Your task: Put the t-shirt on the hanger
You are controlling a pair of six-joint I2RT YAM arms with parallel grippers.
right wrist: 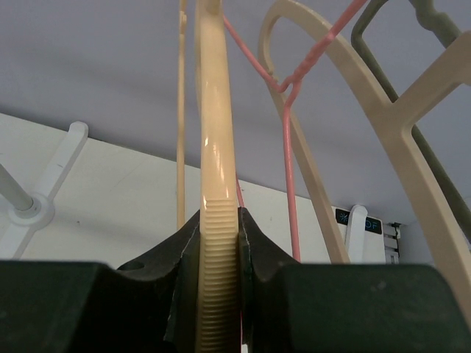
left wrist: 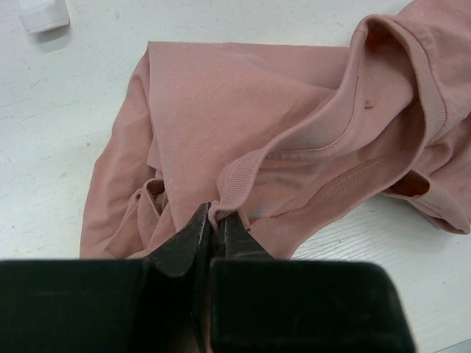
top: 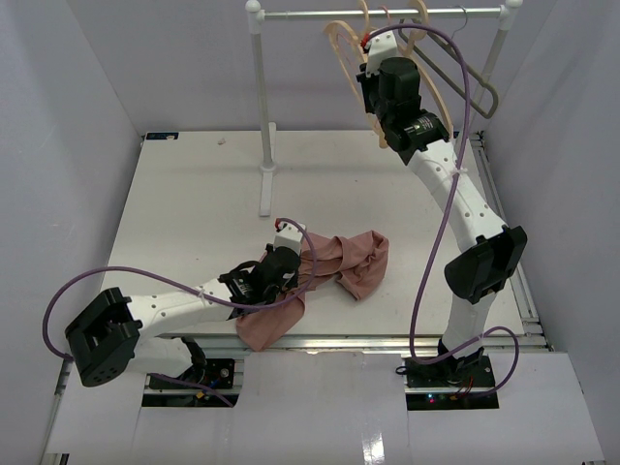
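The dusty-pink t-shirt [top: 341,263] lies crumpled on the table's near middle, one part hanging over the front edge. My left gripper [top: 282,260] is shut on the ribbed neck band of the t-shirt [left wrist: 243,173], with the collar opening spread out beyond the jaws. My right gripper [top: 372,60] is up at the rail, shut on the ribbed arm of the pale beige hanger [right wrist: 218,220]. The hanger [top: 341,53] hangs from the white rail [top: 387,14].
A thin pink wire hanger [right wrist: 288,125], a second beige hanger [right wrist: 383,132] and a grey angular hanger [top: 481,97] hang on the same rail. The rack's white post [top: 263,107] stands at the table's back middle. White walls close in left and right.
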